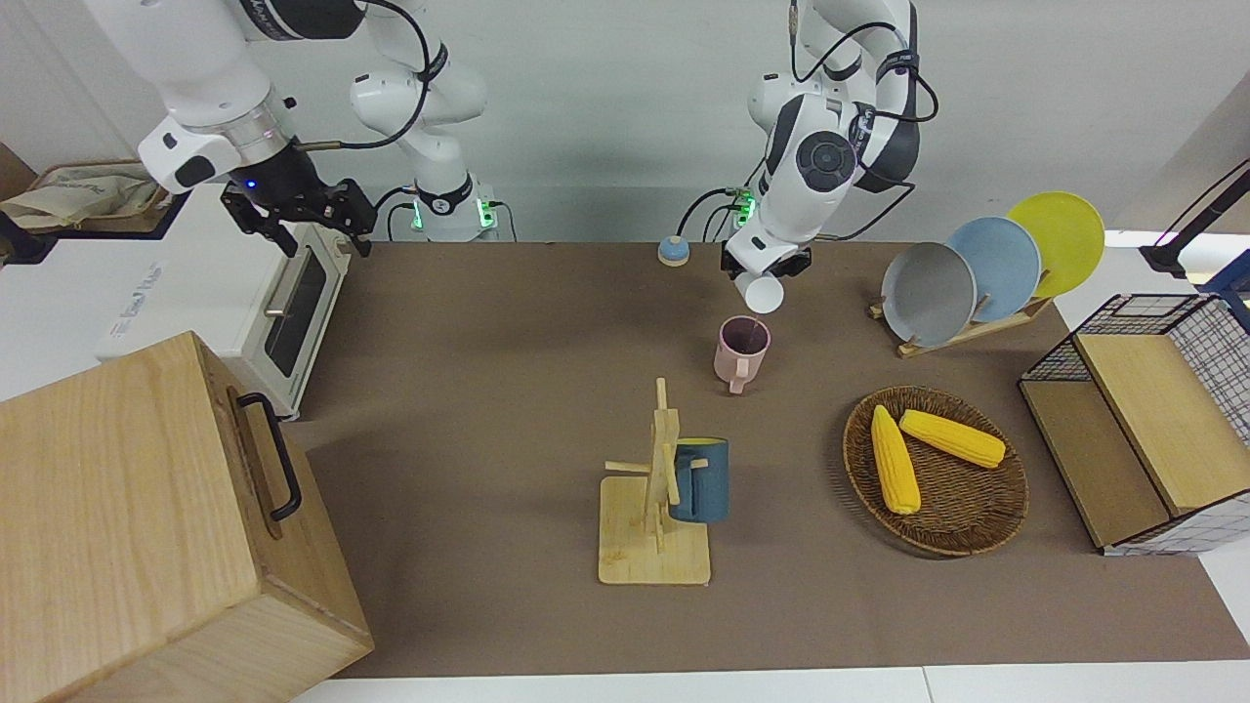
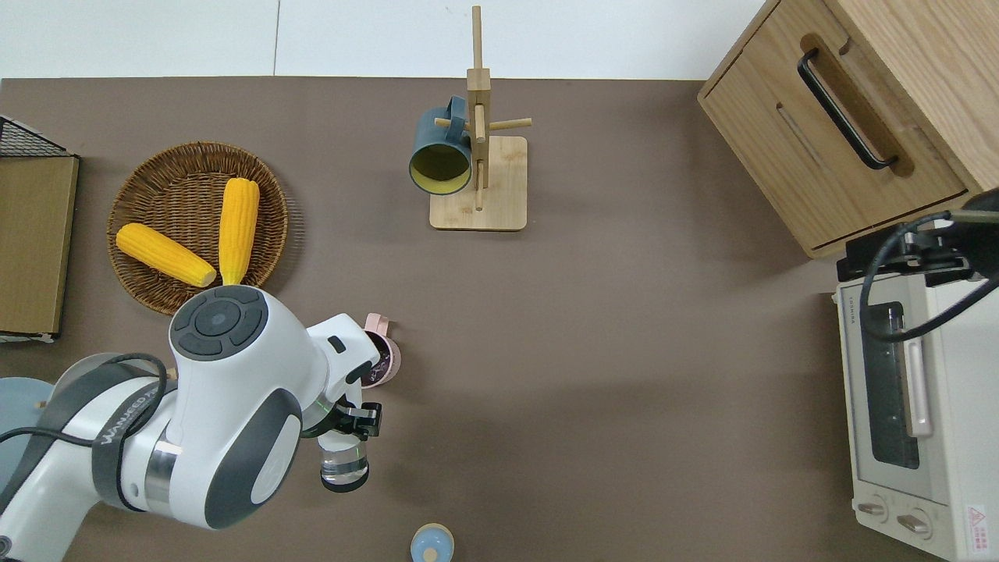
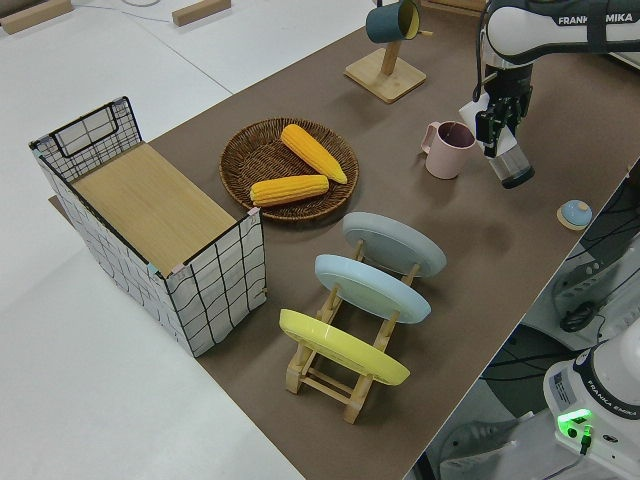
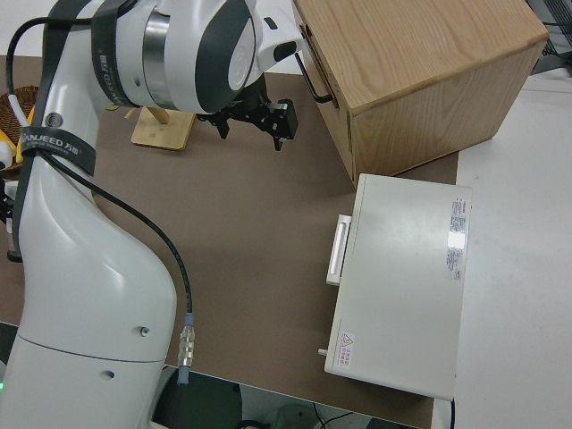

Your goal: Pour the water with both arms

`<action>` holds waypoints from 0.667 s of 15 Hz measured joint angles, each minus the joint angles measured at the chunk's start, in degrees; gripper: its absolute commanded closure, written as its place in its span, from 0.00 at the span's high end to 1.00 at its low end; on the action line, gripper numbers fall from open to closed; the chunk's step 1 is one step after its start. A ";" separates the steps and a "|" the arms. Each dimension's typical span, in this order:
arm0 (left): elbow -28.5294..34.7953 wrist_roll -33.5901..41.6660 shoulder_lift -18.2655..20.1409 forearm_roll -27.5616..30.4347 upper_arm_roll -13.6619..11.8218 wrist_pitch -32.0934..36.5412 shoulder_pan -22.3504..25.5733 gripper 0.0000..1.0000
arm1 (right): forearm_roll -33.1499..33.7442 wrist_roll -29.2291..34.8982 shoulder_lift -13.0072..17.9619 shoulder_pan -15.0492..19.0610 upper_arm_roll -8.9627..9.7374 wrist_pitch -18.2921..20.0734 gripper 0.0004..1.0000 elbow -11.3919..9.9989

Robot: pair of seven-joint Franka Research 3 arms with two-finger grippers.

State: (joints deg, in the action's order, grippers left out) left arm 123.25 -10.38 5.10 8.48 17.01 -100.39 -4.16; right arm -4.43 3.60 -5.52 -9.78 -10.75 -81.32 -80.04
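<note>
Here, an entry for the pouring in hand. Left gripper (image 2: 349,424): fingers clenched on a clear bottle (image 2: 343,466), tipped so its mouth leans over the pink mug (image 1: 741,351); a thin stream seems to run into it, hence the tilt. The mug stands on the table (image 1: 508,410), upright, handle turned away from the robots, toward the far edge. Bottle cap (image 1: 672,252): set down at the robots' edge, likely to free the mouth. Right gripper (image 1: 298,213): fingers spread, holding nothing, up by the oven (image 1: 293,303) at the right arm's end. Blue mug (image 1: 699,478): hanging on the wooden rack (image 1: 652,517), unused.
</note>
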 measured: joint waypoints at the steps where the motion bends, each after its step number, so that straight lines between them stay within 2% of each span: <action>1: 0.00 -0.02 0.00 -0.02 0.01 0.08 0.00 0.00 | 0.69 0.09 0.20 0.72 1.79 0.00 0.99 0.01; 2: -0.01 -0.04 0.00 -0.04 0.02 0.17 0.00 0.00 | 1.19 0.16 0.39 0.87 2.52 0.00 0.99 0.01; 3: -0.01 -0.05 0.00 -0.05 0.02 0.23 0.00 0.00 | 1.32 0.17 0.50 0.93 2.46 0.00 0.99 0.01; 7: -0.01 -0.09 0.00 -0.06 0.03 0.42 0.00 0.00 | 1.32 0.08 0.59 1.48 0.19 0.00 0.99 0.02; 10: -0.03 -0.12 0.00 -0.06 0.03 0.48 -0.01 0.00 | 1.29 0.08 0.58 1.78 0.46 0.00 0.99 0.01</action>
State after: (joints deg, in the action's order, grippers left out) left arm 123.22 -10.50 5.10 8.42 17.04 -99.91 -4.16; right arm -3.14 3.68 -4.93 -8.00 -10.29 -81.32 -80.03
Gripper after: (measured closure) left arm 0.366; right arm 0.009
